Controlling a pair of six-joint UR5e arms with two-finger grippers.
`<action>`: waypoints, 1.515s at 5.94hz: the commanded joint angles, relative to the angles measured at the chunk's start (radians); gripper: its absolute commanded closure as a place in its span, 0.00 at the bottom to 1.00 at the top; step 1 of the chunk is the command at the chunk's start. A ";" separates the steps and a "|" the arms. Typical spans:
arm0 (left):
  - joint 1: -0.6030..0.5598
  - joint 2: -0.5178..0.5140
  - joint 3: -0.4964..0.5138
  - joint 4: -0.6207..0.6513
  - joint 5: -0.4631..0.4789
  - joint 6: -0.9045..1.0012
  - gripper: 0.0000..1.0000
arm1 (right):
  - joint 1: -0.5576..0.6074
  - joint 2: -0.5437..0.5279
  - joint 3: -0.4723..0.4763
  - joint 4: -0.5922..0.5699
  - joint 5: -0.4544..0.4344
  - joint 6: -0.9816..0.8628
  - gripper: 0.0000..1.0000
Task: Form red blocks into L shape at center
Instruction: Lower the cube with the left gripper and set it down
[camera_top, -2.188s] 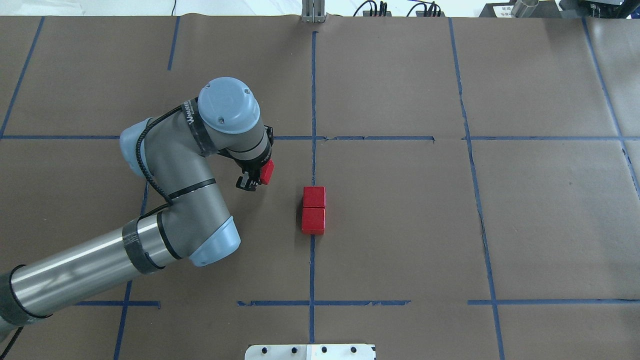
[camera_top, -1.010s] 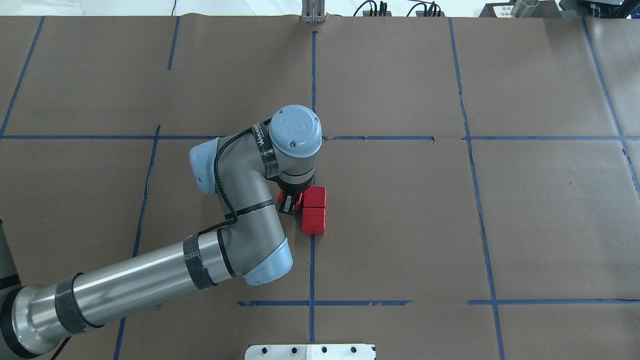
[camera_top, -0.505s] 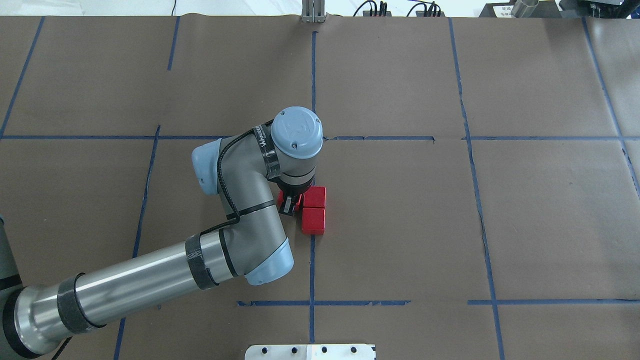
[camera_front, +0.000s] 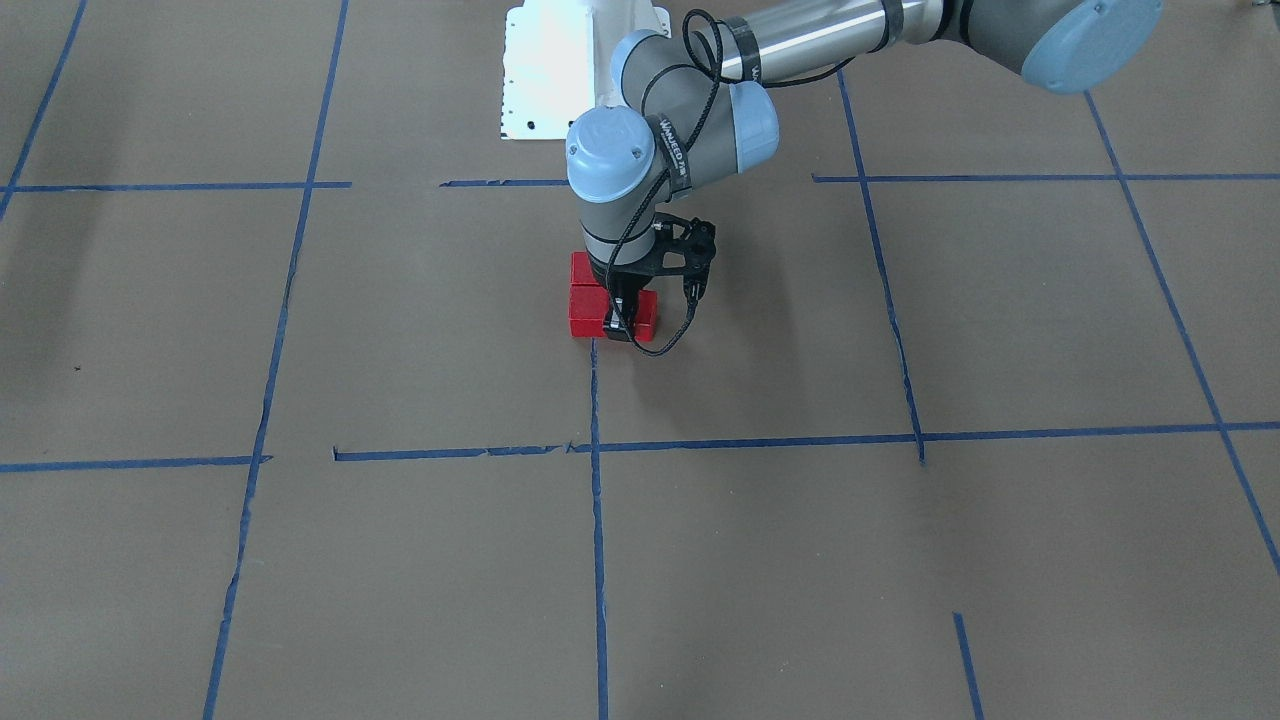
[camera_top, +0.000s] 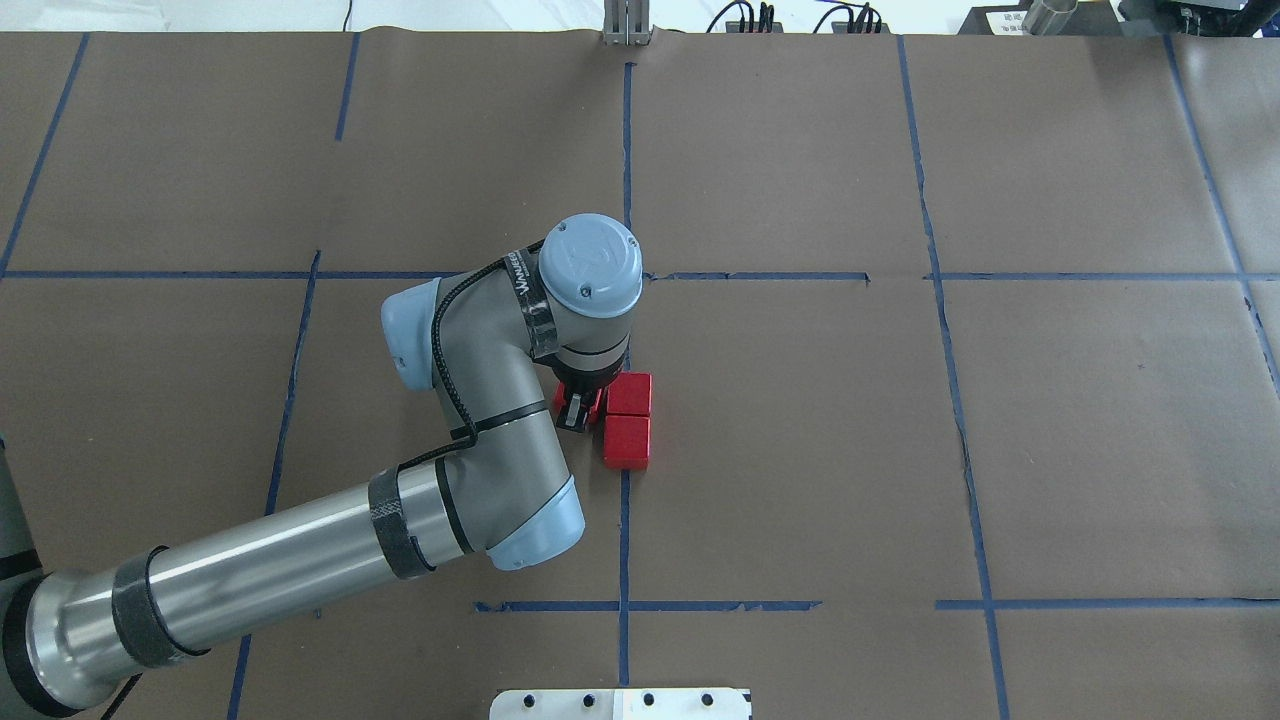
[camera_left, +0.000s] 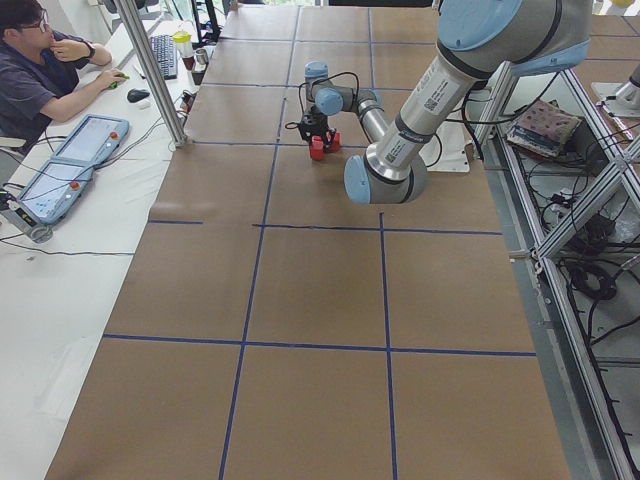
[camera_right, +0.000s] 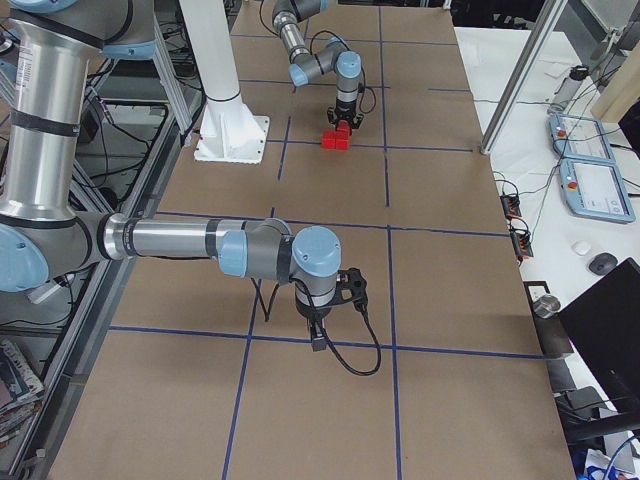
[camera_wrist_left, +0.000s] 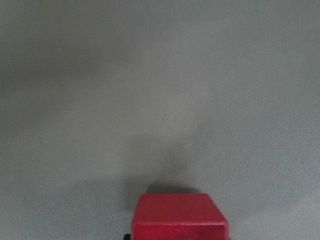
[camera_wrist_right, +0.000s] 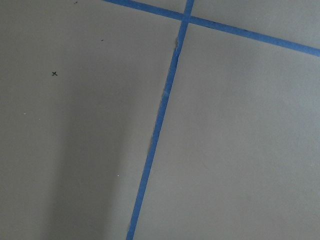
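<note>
Brown paper table (camera_top: 800, 450): three matte red blocks (camera_top: 627, 441), L-shaped cluster.

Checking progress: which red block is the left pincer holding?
The block left of the tape line overhead, in the left pincer; the other two lie free.

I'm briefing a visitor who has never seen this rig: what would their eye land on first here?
The bright red blocks on the brown paper, clustered at the central blue tape line. Next, the left gripper planted over them, gripping the third block beside the other two. The right gripper hangs well apart from them.
</note>
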 joint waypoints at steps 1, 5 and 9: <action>0.001 0.004 -0.001 -0.008 0.000 -0.002 0.64 | 0.000 -0.002 0.000 0.000 0.000 0.000 0.00; 0.001 0.004 -0.004 -0.011 -0.002 -0.029 0.63 | 0.000 0.000 0.000 0.000 0.000 0.000 0.00; 0.001 0.026 -0.038 -0.003 0.003 0.113 0.00 | 0.000 0.000 0.002 0.000 0.000 0.000 0.00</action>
